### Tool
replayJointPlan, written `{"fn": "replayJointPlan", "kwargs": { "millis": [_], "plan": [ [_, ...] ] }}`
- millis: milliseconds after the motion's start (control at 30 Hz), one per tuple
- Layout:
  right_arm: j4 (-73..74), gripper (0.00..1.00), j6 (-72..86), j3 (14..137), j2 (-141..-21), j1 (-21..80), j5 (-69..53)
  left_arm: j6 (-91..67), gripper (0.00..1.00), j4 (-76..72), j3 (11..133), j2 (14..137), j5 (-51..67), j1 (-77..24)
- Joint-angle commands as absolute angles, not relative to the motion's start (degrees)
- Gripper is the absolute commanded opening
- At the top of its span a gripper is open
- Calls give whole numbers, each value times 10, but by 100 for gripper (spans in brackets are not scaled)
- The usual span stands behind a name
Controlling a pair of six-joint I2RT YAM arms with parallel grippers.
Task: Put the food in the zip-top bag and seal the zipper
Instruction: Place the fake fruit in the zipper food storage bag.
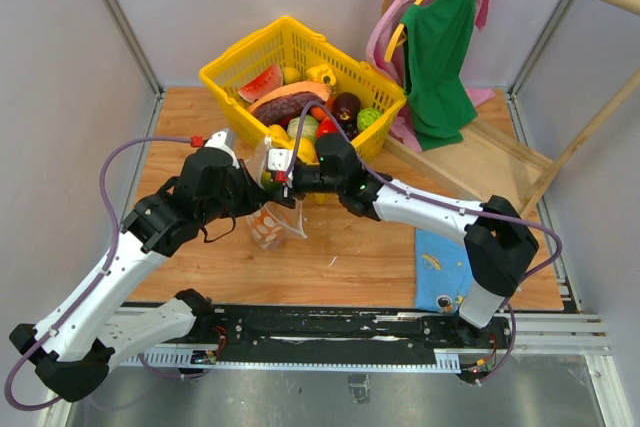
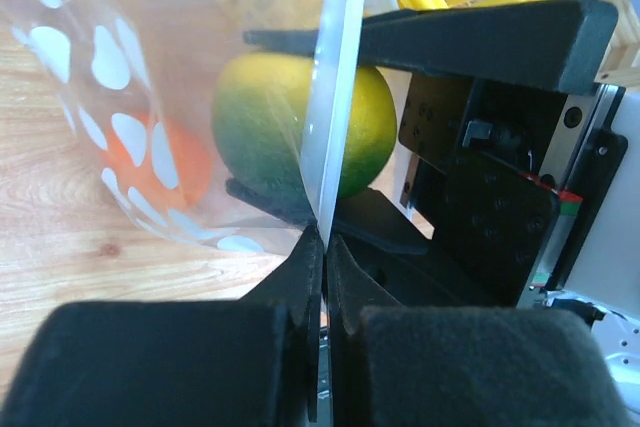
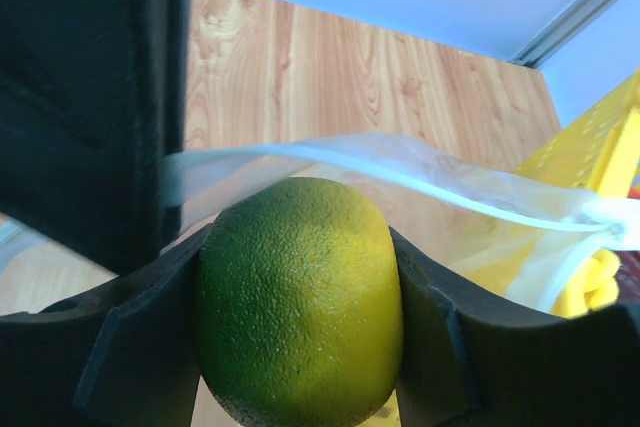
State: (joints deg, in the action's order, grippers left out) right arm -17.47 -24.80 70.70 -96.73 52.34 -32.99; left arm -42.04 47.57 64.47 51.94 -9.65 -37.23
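Pale zipper [image 2: 340, 67] pinched in left pincer [image 2: 322, 239] shows from both wrists.

No legible text, label, brand, number or sign anywhere. Only plain pale round dots printed on the zip-top bag [image 2: 110, 57], no lettering among them.
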Motion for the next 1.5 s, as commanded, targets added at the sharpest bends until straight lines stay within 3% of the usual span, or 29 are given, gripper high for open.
{"fn": "replayJointPlan", "kwargs": {
  "millis": [0,67,333,567,1100,1467],
  "plan": [
    [-267,54,-267,710,-982,537,-288,-417,0,455,635,509,-73,-371],
    [-290,55,-273,709,-988,542,-278,-417,0,454,633,509,-69,-371],
    [-364,81,-290,696,-1005,557,-255,-421,0,454,630,501,-73,-371],
    [-358,89,-283,682,-978,556,-239,-432,0,462,628,494,-92,-371],
    [-81,87,-188,700,-826,556,-108,-446,0,464,622,485,-124,-371],
    [124,81,-83,838,-871,555,-11,-437,0,437,607,460,-126,-371]
  ]
}}
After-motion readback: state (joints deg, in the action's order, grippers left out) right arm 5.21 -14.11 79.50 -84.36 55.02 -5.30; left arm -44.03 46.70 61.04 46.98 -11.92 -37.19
